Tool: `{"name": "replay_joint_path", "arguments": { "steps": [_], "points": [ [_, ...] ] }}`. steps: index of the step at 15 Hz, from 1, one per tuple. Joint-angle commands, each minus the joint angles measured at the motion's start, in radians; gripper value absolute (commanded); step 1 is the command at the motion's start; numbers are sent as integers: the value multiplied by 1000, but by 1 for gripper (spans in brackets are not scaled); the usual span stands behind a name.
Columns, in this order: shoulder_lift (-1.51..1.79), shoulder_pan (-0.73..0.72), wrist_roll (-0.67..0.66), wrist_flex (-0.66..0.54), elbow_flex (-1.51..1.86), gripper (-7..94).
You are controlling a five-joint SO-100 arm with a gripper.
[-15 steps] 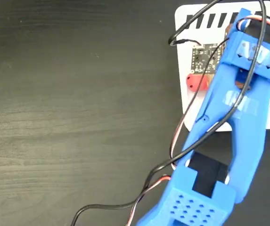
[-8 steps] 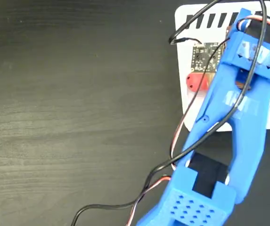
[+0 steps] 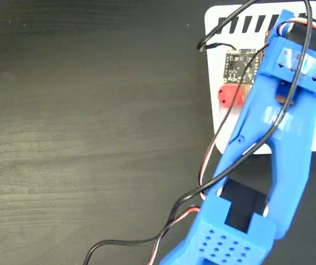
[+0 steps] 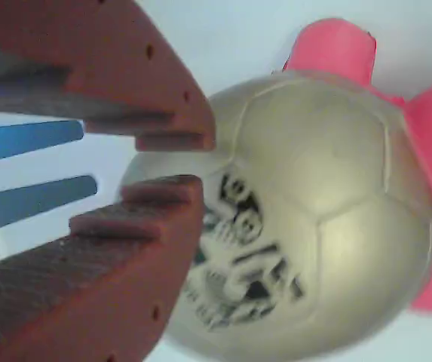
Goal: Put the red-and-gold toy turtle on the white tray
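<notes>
In the wrist view the turtle (image 4: 314, 211) fills the frame: a gold domed shell with a black mark, red head and feet at the top and right. It lies on the white tray (image 4: 223, 38). My gripper (image 4: 189, 160) hangs over the shell's left side with its brown-red jaws a little open, and the white tray and its stripes show between them. In the fixed view only a red part of the turtle (image 3: 230, 95) peeks out on the tray (image 3: 218, 33) from under the blue arm, which hides the gripper.
The blue arm (image 3: 279, 138) reaches from the bottom right up over the tray, with black and red cables (image 3: 202, 182) trailing to its left. The tray's stripes (image 3: 246, 23) run along its top edge. Dark wood table (image 3: 91, 132) spreads out to the left.
The wrist's circuit board shifts slightly up in the fixed view. The red part of the turtle stays where it was on the tray.
</notes>
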Motion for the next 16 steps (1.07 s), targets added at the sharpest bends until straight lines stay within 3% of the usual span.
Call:
{"name": "replay_joint_path", "arguments": {
  "steps": [1, 4, 8, 11, 14, 16],
  "points": [
    [172, 2, 46, -18, -40, 0],
    [298, -60, 149, -71, -41, 0],
    [609, -247, 365, -357, 252, 0],
    [787, -459, 449, -482, 463, 0],
    [1019, -643, 472, -716, 816, 0],
    [1212, -721, 436, -956, 1132, 0]
  ]
}}
